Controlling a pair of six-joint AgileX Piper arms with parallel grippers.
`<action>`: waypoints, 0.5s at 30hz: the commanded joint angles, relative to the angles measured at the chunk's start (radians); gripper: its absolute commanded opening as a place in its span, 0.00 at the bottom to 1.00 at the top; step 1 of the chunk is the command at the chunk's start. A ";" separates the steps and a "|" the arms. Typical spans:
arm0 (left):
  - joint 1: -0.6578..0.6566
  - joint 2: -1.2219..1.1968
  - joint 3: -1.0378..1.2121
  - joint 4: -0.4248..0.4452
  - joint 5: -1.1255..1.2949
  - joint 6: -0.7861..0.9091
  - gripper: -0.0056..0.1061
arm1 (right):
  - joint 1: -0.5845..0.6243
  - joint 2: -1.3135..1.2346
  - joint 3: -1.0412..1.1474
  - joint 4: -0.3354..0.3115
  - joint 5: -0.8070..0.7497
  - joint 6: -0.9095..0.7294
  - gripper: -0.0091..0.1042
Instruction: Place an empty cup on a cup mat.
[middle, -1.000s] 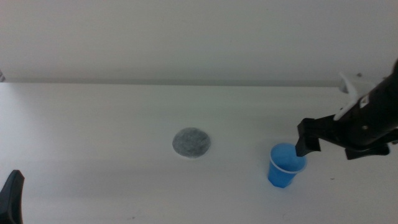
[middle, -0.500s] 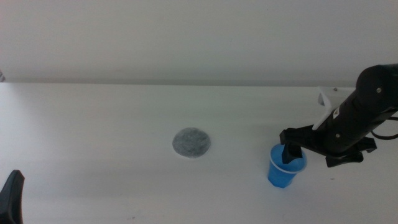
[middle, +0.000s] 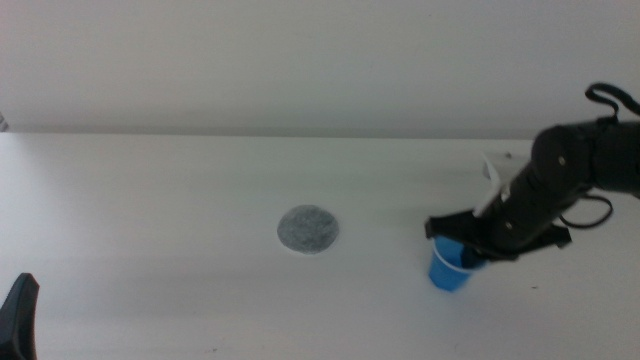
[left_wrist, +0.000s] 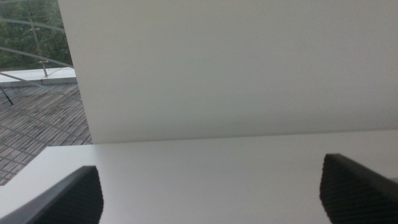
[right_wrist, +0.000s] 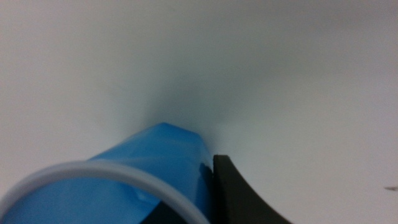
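Note:
The blue cup (middle: 447, 270) is held just off the white table at the right; its wall and white rim show at the lower left of the right wrist view (right_wrist: 149, 162). My right gripper (middle: 460, 247) is down at the cup's rim. One dark jaw presses the outside of the wall and the other shows dark just inside the rim, so it is shut on the cup wall (right_wrist: 205, 186). The grey speckled cup mat (middle: 308, 230) lies bare near the table's middle, well to the left of the cup. My left gripper (middle: 18, 318) waits open at the bottom left corner; its view (left_wrist: 211, 186) shows table, wall and a window.
The white table (middle: 150, 200) runs back to a pale wall. A white part of the right arm's wrist (middle: 495, 170) and its cable sit above the cup. A window with railing shows in the left wrist view (left_wrist: 31, 37).
My right gripper has moved left and down from beside the cup onto its rim and closed on the wall. The cup has shifted slightly left. The mat and left arm have not moved.

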 joint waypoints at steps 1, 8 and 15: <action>-0.008 -0.040 0.041 0.000 -0.012 0.000 0.89 | 0.034 -0.026 -0.069 -0.026 0.040 0.042 0.08; -0.008 -0.040 0.041 0.000 -0.012 0.000 0.89 | 0.166 0.054 -0.394 -0.037 0.181 0.126 0.08; -0.008 -0.040 0.041 0.000 -0.012 0.000 0.89 | 0.244 0.278 -0.718 0.007 0.302 0.168 0.08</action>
